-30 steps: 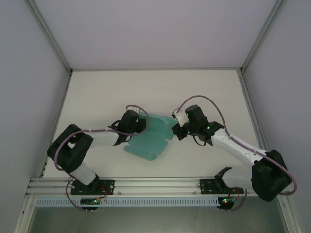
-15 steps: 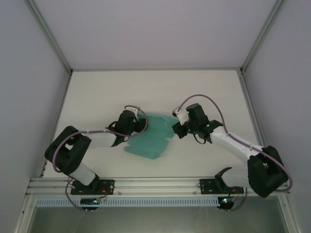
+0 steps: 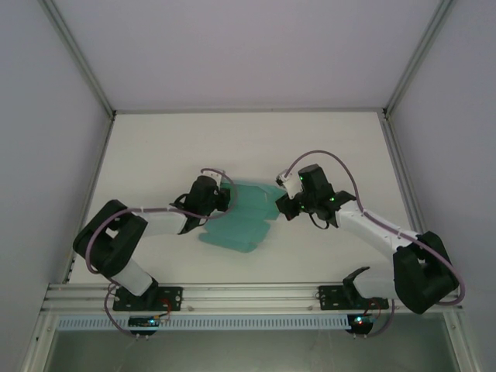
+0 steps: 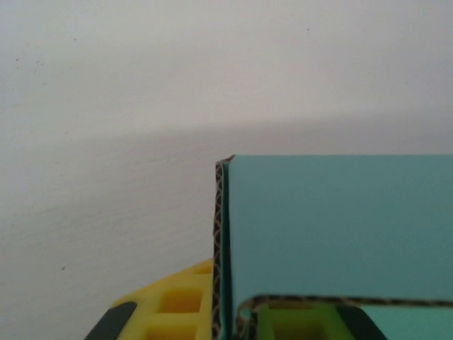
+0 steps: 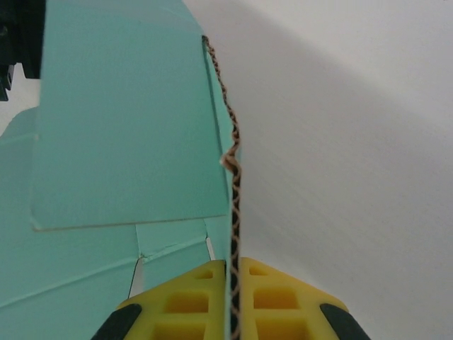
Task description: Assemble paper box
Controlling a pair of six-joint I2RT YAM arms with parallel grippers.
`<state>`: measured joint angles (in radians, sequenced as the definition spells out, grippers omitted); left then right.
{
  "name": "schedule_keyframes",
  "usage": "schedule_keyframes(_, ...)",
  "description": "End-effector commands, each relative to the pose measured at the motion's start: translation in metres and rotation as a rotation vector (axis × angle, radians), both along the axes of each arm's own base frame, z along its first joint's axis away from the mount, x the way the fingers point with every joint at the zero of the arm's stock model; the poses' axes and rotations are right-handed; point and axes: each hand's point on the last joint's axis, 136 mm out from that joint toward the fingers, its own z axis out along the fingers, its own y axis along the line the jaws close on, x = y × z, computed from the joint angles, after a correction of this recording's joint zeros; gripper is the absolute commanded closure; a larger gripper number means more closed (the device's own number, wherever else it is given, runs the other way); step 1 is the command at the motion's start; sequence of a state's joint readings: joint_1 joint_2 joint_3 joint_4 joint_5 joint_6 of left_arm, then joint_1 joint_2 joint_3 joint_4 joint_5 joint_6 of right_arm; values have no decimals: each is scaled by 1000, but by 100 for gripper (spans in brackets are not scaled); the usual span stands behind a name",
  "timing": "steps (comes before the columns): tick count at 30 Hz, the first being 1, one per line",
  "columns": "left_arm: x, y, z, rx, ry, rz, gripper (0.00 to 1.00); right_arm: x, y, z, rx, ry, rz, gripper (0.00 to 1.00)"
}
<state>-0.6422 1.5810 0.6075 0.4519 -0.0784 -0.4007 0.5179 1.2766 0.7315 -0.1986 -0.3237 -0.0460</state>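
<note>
**Two pinches on one thin card: buckling is the hazard**

The teal corrugated paper box sits mid-table as a partly folded sheet between the arms. The left gripper is clamped narrow on one raised flap, with a yellow finger on either side of the card's edge. The right gripper is pinched just as tight on the opposite wall. That wall's fluted edge shows a kink partway up.

If the arms push toward each other unevenly, I judge the card could crease at that kink instead of along its scored line. Pulling apart could tear a flap or drag the card out of one grip. Lifting on one side could skew the whole sheet, leaving the tabs misaligned.
</note>
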Motion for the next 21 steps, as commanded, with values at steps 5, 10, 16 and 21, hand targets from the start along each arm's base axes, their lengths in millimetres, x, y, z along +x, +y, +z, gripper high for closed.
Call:
schedule_keyframes(5,9,1,-4,51,-26,29,100,2,-21,1,-36,7,-90,48)
schedule_keyframes(10,9,3,-3,46,-17,58,100,20,-46,46,12,-121,-293,1)
schedule_keyframes(16,5,3,-2,43,-4,72,100,38,-52,91,82,-226,-388,1)
schedule_keyframes(21,2,2,-4,45,20,78,100,50,-41,70,12,-150,-368,0)
